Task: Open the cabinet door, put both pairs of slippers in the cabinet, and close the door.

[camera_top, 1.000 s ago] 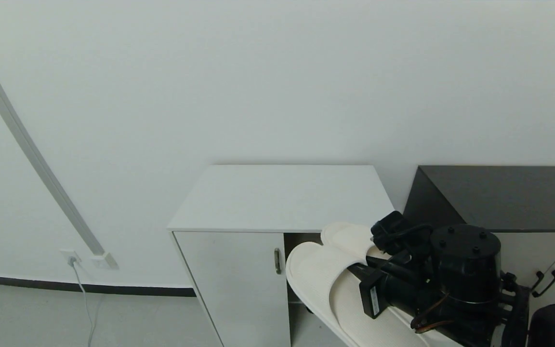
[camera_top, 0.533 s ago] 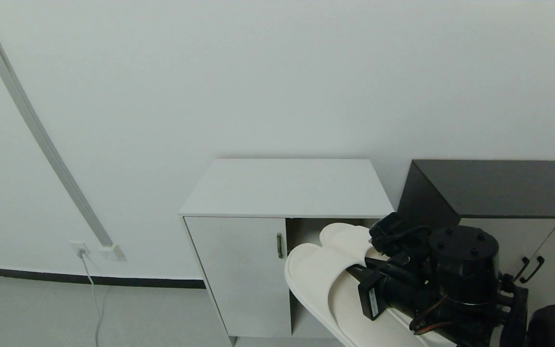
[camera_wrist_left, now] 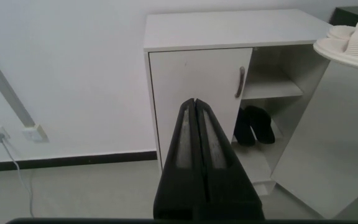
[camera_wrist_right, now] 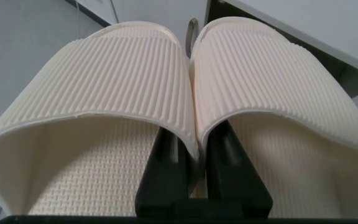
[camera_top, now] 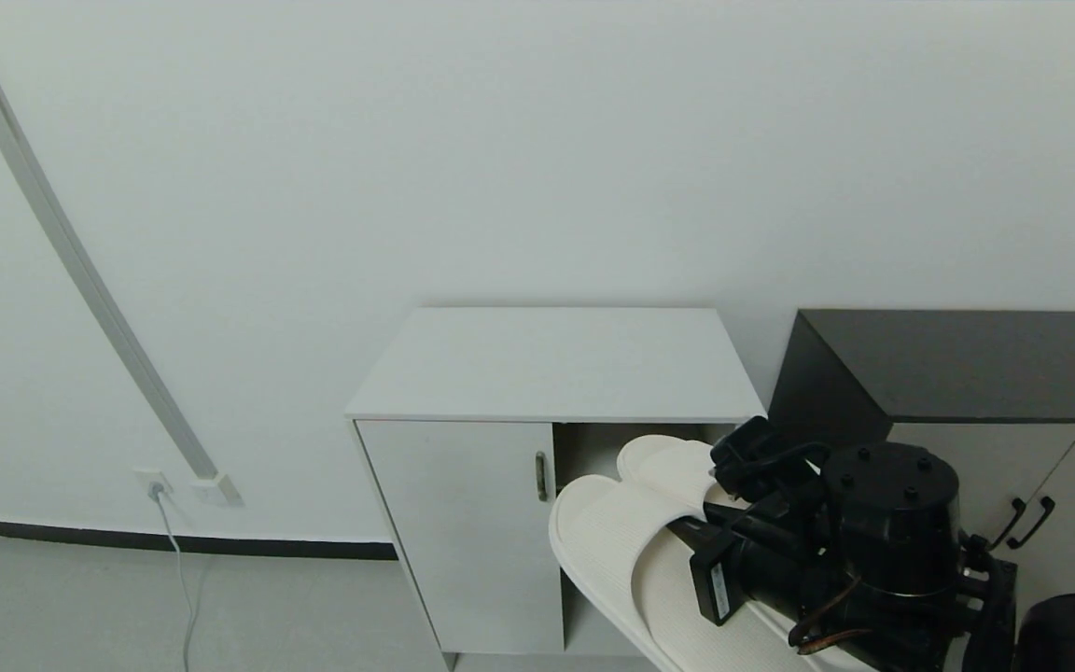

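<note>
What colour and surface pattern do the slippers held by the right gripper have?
Cream slippers, ribbed straps, pebbled insoles; clearest in the right wrist view.

Noted a white flat-topped cabinet (camera_top: 537, 364) standing on the grey floor (camera_top: 127, 607), back against the wall. Its left door (camera_top: 463, 532) was closed and the right side stood open. Inside I saw a white upper shelf (camera_wrist_left: 272, 87). On the level beneath it sat a pair of black shoes (camera_wrist_left: 253, 124), side by side, toward the back.
</note>
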Motion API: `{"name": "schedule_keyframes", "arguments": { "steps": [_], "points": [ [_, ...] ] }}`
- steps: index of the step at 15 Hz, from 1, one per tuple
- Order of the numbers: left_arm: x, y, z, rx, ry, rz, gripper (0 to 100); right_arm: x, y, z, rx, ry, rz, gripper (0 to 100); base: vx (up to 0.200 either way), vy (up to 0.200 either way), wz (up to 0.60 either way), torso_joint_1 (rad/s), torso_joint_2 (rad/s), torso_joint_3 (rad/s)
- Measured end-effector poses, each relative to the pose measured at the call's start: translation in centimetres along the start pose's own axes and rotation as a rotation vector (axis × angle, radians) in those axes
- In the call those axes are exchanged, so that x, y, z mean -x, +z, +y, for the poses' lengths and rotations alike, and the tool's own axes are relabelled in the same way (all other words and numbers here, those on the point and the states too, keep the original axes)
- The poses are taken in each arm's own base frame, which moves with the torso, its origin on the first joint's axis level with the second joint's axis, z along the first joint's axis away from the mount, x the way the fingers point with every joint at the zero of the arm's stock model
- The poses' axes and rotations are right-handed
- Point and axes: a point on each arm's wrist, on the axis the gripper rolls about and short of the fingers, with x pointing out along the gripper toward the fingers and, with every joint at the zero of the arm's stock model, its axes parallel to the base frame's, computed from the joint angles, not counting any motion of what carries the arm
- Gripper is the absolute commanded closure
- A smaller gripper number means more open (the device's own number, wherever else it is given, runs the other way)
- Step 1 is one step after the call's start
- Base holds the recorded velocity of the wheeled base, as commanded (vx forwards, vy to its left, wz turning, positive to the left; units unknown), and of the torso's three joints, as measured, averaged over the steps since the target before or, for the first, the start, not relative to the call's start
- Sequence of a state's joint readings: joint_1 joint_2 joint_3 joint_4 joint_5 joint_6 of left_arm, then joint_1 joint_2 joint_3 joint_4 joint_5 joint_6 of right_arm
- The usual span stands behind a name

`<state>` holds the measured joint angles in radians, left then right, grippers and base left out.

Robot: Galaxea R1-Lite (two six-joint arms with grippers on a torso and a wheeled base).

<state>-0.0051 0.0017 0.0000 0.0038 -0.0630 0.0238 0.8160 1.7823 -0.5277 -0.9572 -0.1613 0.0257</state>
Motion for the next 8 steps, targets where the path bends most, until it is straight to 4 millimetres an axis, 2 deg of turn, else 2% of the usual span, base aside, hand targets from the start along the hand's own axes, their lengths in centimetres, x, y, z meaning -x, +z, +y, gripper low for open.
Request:
{"name": "schedule_keyframes", "arguments": {
  "steps": [8],
  "points": [
    [0.0,-0.01,0.0,0.004,0.004,0.001,100,0.18,-0.14,-0.25,-0.004,-0.008,-0.019,100,0.0,0.0,0.0,-0.152,0.35,0.189]
  ]
}}
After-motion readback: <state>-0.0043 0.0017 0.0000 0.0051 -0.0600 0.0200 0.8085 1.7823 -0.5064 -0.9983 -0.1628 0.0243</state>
